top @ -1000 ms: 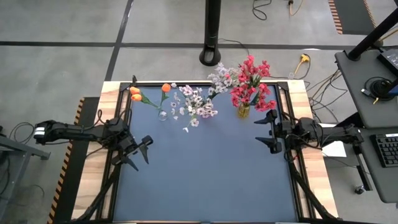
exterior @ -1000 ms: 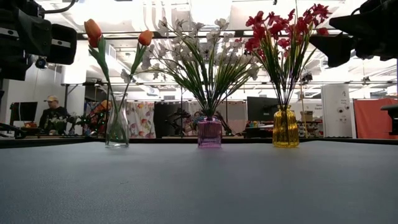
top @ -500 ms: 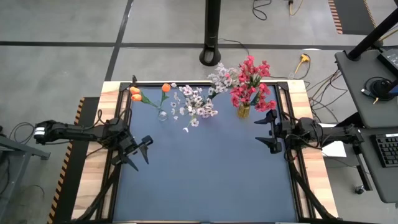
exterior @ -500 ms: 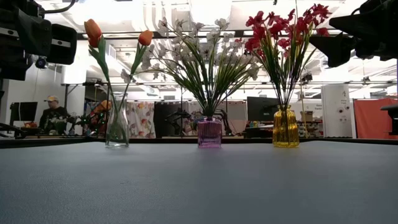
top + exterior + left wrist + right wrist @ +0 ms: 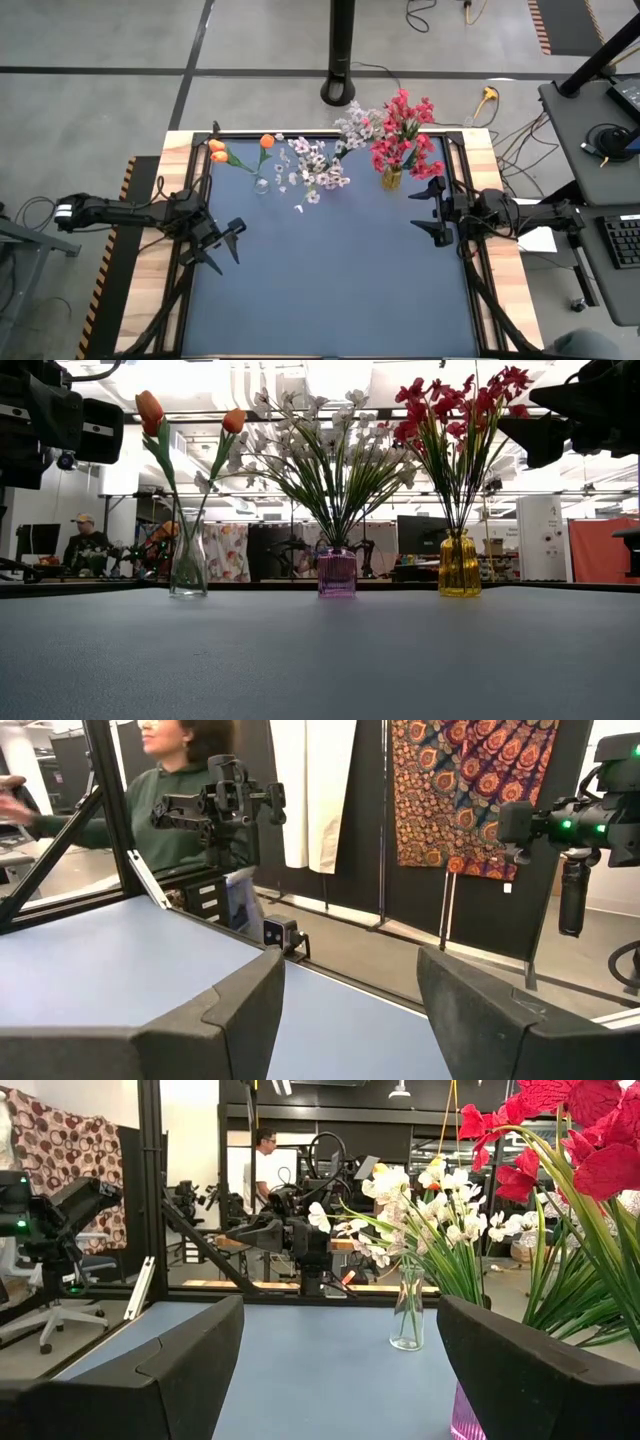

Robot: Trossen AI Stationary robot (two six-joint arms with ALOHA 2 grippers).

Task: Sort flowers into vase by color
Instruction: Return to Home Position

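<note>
We saw the flowers all standing in vases, in a row at the far side of the worktop (image 5: 330, 290). The orange tulips (image 5: 149, 407) stood in the clear vase (image 5: 188, 572) on the left. The white flowers (image 5: 318, 448) stood in the pink vase (image 5: 337, 573) in the middle. The red flowers (image 5: 445, 405) stood in the yellow vase (image 5: 459, 565) on the right. So each color looked sorted to us.

We thought these flowers were very light. Their green stems looked thin and long, so they would likely bend and wobble. The blossoms looked soft and easy to squash. We would take hold on the bare stem, a bit below the blossoms, and squeeze gently. The vases looked like glass, so a bump could tip or break them.

The left pincer (image 5: 228, 247) hung over the left side of the worktop, nearer than the vases and well apart from them. Its fingers were about half open and held nothing. The right pincer (image 5: 429, 211) hung at the right side, near the yellow vase but not touching it. It was wide open, with nothing in it.
</note>
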